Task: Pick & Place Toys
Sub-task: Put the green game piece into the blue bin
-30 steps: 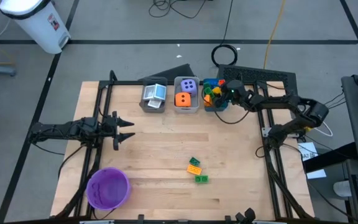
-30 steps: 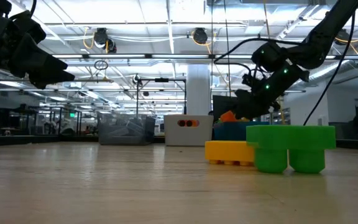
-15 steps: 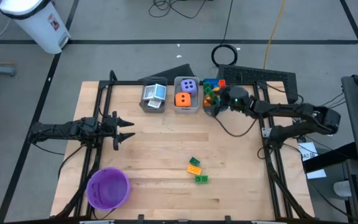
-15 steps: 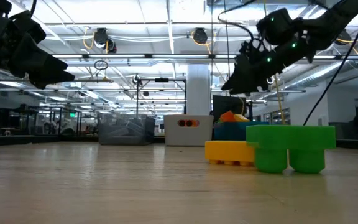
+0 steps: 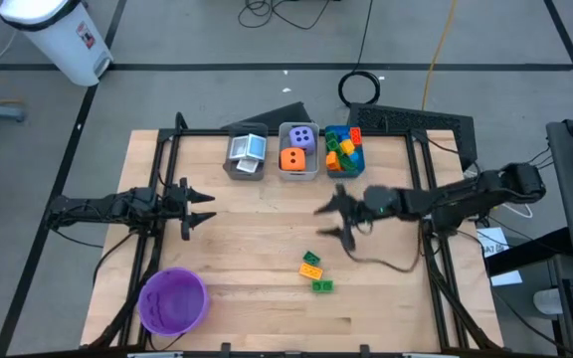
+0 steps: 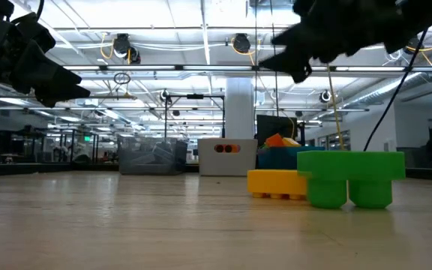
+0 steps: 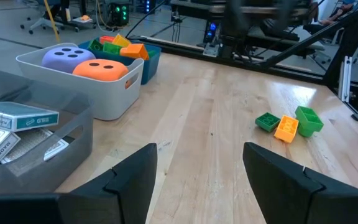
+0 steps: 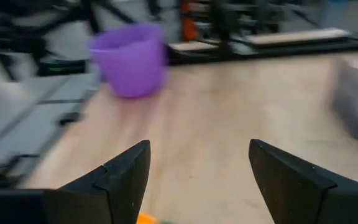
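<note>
Three loose bricks lie flat on the table near its front middle: a green one (image 5: 310,258), a yellow one (image 5: 310,269) and a second green one (image 5: 322,286); the low view shows the yellow (image 6: 276,184) and a green brick (image 6: 349,176). My right gripper (image 5: 322,222) is open and empty, above the table just on the far side of these bricks. My left gripper (image 5: 202,206) is open and empty at the table's left. The purple die (image 7: 67,57) and orange die (image 7: 101,70) sit in the grey bin (image 5: 298,164), and cards (image 7: 17,118) lie in the clear bin (image 5: 247,152).
A blue bin (image 5: 344,149) filled with several bricks stands to the right of the grey bin at the table's far edge. A round purple bowl (image 5: 173,299) stands at the near left corner. Bare wood lies between the bins and the loose bricks.
My right gripper has left the blue bin at the far edge, risen, and swung toward the table's near edge and left, ending above the table close to the three loose bricks. The bricks have stayed where they were.
</note>
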Action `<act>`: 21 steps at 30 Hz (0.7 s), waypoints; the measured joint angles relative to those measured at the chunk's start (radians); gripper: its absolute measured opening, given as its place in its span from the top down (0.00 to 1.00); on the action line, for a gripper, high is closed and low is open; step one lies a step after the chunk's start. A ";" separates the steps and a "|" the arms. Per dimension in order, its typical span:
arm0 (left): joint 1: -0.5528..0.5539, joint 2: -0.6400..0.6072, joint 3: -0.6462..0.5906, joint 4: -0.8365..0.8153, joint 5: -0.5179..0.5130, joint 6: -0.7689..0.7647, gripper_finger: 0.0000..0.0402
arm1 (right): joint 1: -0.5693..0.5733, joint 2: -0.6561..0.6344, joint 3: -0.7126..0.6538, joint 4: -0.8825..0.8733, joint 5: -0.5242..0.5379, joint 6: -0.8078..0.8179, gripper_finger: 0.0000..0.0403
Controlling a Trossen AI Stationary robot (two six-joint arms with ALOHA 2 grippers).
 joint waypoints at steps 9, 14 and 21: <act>0.000 0.000 0.000 0.000 0.000 0.000 0.39 | 0.285 0.136 0.168 -0.237 0.071 0.011 0.34; 0.000 0.000 0.000 0.000 0.000 0.000 0.39 | 0.363 0.235 0.245 -0.364 0.140 0.037 0.34; 0.000 0.000 0.000 -0.001 0.000 0.000 0.39 | 0.434 0.362 0.251 -0.350 0.205 0.086 0.34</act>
